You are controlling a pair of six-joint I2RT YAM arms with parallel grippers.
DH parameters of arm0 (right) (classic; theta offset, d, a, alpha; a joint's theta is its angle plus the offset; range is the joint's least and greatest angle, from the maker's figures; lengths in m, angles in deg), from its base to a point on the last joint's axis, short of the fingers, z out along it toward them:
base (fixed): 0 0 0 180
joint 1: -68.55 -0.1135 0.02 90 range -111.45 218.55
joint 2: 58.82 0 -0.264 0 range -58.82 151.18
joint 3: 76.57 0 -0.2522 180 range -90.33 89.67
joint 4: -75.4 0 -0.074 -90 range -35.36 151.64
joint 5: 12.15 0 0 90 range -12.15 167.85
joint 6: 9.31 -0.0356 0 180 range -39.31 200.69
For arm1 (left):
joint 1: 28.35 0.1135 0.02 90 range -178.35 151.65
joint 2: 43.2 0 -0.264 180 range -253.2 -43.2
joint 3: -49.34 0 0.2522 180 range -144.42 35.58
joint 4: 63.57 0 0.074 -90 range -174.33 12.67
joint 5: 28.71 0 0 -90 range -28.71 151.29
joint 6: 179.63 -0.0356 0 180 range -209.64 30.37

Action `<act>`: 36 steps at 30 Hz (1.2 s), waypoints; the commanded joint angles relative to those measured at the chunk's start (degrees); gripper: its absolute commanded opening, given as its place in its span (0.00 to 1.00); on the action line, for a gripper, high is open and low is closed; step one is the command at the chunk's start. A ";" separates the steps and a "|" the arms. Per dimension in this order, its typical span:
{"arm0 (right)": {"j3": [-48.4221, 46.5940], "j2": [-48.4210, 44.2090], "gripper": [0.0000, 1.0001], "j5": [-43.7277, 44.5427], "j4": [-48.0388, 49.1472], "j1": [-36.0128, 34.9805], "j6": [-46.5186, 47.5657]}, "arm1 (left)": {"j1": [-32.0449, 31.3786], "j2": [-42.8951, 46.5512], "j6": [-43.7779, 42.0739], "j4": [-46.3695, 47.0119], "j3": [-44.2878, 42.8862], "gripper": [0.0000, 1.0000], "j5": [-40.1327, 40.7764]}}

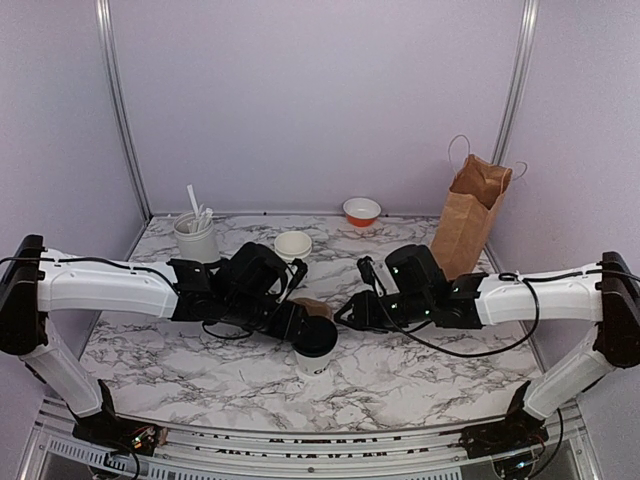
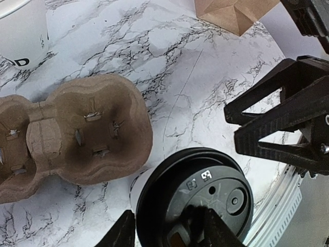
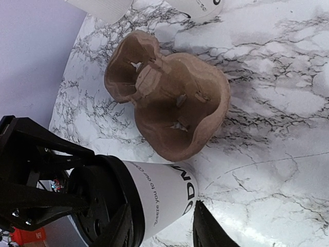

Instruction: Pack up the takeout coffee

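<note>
We see the takeout coffee (image 1: 315, 340) upright. Left gripper (image 1: 297, 325) at its 10 o'clock, jaws straddling the lid, grip unclear. Right gripper (image 1: 346, 314) at 2 o'clock, jaws spread, holding nothing.

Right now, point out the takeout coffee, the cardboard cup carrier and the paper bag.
takeout coffee (image 2: 205, 190): left wrist view, on its black lid.
cardboard cup carrier (image 3: 175, 103): right wrist view, centre of its moulded body.
paper bag (image 1: 465, 230): top external view, front face.

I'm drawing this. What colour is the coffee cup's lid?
Black lid, clearest in the left wrist view.
</note>
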 commanded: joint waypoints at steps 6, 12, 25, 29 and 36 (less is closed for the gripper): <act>-2.11 4.01 0.39 -4.88 4.95 1.12 1.60 | 0.30 -1.62 -0.86 -1.43 -1.15 0.46 -0.84; -0.72 3.80 0.39 -5.24 5.21 1.13 1.32 | 0.26 -2.08 -0.89 -1.34 -1.06 0.45 -0.97; -1.16 1.18 0.40 -3.89 5.41 0.87 2.77 | 0.23 -2.51 -0.95 -1.35 -0.93 0.45 -1.20; -0.73 2.18 0.40 -4.40 4.38 0.67 2.81 | 0.30 -2.66 -0.96 -1.37 -0.97 0.45 -1.25; 0.52 2.67 0.39 -4.53 3.96 0.67 2.31 | 0.22 -3.02 -1.08 -1.30 -0.96 0.45 -1.38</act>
